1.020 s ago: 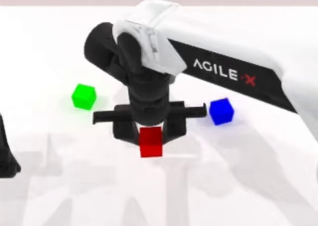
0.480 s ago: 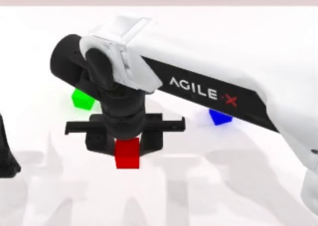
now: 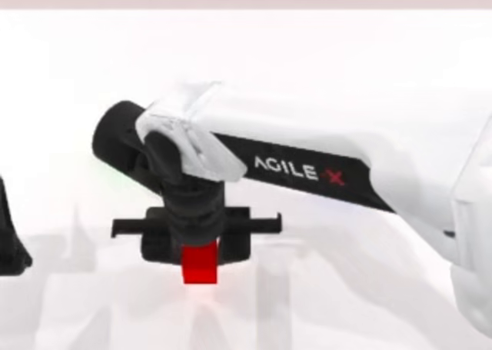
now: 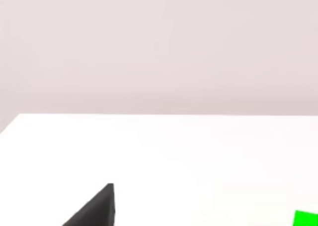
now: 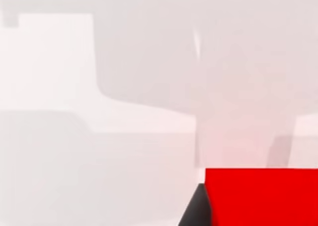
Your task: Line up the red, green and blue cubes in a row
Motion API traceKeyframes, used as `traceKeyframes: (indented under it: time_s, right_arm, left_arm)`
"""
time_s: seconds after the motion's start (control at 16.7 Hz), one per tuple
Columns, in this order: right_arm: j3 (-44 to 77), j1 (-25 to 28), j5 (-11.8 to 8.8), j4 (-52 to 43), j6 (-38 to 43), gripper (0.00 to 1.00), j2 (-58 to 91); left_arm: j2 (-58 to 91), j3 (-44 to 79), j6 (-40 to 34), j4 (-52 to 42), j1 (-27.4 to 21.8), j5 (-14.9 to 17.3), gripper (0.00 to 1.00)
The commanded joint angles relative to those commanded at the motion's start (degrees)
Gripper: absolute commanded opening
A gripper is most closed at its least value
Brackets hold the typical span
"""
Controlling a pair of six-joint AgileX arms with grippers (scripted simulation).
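The red cube is held between the black fingers of my right gripper, which is shut on it left of the table's middle, near the front. The right wrist view shows the red cube pressed against one dark finger. In the top view the white right arm reaches across from the right and hides the green and blue cubes. A corner of the green cube shows in the left wrist view, beyond a black finger. The blue cube shows in no view. My left arm stays parked at the left edge.
The white table top has soft grey shadows along its front. Its far edge meets a pale pinkish wall.
My right gripper has carried the red cube leftward and toward the table's front. The arm now covers the green and blue cubes, which showed in the top view before. The left arm has not moved.
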Motion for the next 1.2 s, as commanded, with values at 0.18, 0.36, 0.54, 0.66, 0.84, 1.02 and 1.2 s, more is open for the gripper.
traceKeyframes:
  time_s: [0.18, 0.36, 0.54, 0.66, 0.84, 1.02, 1.2]
  right_arm:
    - [-1.8, 0.2, 0.1, 1.9, 0.0, 0.00, 0.4]
    - [-1.8, 0.2, 0.1, 1.9, 0.0, 0.00, 0.4]
    - [-1.8, 0.2, 0.1, 1.9, 0.0, 0.23, 0.4]
    - [-1.8, 0.2, 0.1, 1.9, 0.0, 0.38, 0.4]
    - [-1.8, 0.2, 0.1, 1.9, 0.0, 0.60, 0.4]
    - [-1.8, 0.2, 0.1, 1.9, 0.0, 0.83, 0.4]
    - [-1.8, 0.2, 0.1, 1.9, 0.0, 1.00, 0.4]
  left_arm:
    - [0.0, 0.0, 0.0, 0.0, 0.0, 0.0, 1.00]
    - [0.0, 0.0, 0.0, 0.0, 0.0, 0.0, 1.00]
    - [0.0, 0.0, 0.0, 0.0, 0.0, 0.0, 1.00]
    - [0.0, 0.0, 0.0, 0.0, 0.0, 0.0, 1.00]
    - [0.0, 0.0, 0.0, 0.0, 0.0, 0.0, 1.00]
    - [0.0, 0.0, 0.0, 0.0, 0.0, 0.0, 1.00]
    - [0.0, 0.0, 0.0, 0.0, 0.0, 0.0, 1.00]
